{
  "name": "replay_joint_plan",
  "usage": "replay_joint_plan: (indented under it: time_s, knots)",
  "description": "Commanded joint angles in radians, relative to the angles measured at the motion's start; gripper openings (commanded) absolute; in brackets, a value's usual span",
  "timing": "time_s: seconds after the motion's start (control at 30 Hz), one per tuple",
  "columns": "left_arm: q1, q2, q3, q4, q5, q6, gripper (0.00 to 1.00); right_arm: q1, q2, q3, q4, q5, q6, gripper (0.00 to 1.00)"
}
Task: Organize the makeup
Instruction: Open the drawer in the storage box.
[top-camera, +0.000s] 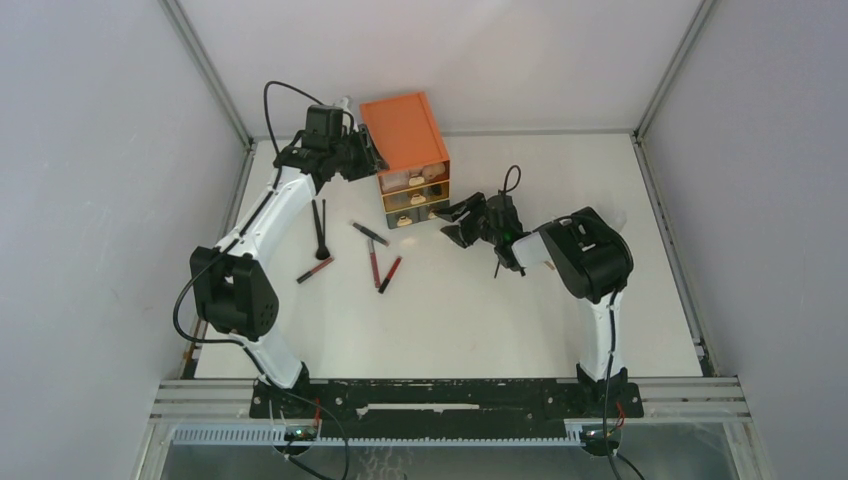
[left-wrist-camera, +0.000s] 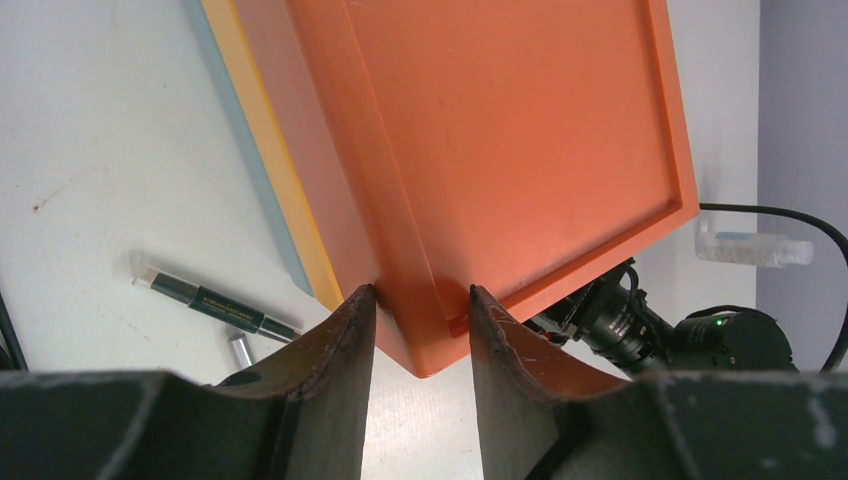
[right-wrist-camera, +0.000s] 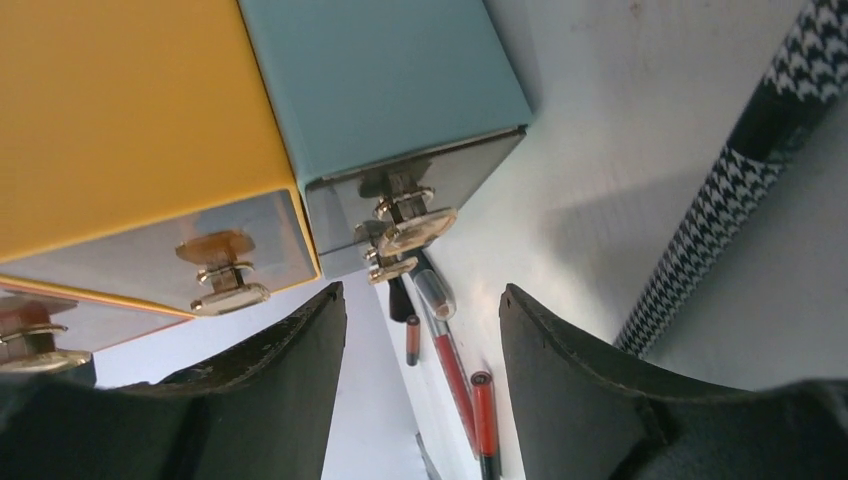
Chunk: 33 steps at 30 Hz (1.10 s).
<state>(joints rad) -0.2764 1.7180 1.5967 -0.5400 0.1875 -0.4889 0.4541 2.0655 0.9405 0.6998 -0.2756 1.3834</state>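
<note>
The makeup lies loose on the white table left of centre: two thin black brushes (top-camera: 320, 228), a dark pencil (top-camera: 315, 269) and three red pencils (top-camera: 382, 270). My left gripper (top-camera: 372, 157) sits at the front left corner of the orange three-drawer chest (top-camera: 405, 140). In the left wrist view the jaws (left-wrist-camera: 420, 292) press on both faces of that corner (left-wrist-camera: 425, 350). My right gripper (top-camera: 452, 224) is open and empty in front of the teal bottom drawer (right-wrist-camera: 390, 90); its gold knob (right-wrist-camera: 405, 225) is just beyond the fingertips (right-wrist-camera: 515, 310). Red pencils (right-wrist-camera: 455, 372) show past them.
A dark green pencil (left-wrist-camera: 215, 300) and a small silver piece (left-wrist-camera: 240, 348) lie beside the chest. A clear bottle (left-wrist-camera: 750, 248) lies behind it. A houndstooth-sleeved cable (right-wrist-camera: 720, 200) shows beyond the right gripper's fingers. Walls close the table's left, right and back edges.
</note>
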Motion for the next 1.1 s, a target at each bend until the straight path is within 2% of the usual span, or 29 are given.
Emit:
replay_joint_plan:
  time_s: [0.0, 0.63, 0.97, 1.07]
  knots:
    - [-0.017, -0.001, -0.036, -0.077, 0.047, 0.014, 0.43, 0.003, 0.031, 0.045, 0.052, -0.001, 0.046, 0.65]
    - [-0.017, -0.003, -0.035, -0.086, 0.043, 0.02, 0.43, 0.0, 0.094, 0.084, 0.082, 0.052, 0.047, 0.61]
    - [-0.016, -0.006, -0.047, -0.086, 0.049, 0.02, 0.43, 0.002, 0.134, 0.109, 0.15, 0.057, 0.074, 0.55]
    - [-0.016, -0.007, -0.049, -0.086, 0.048, 0.02, 0.43, 0.0, 0.145, 0.109, 0.168, 0.054, 0.085, 0.5]
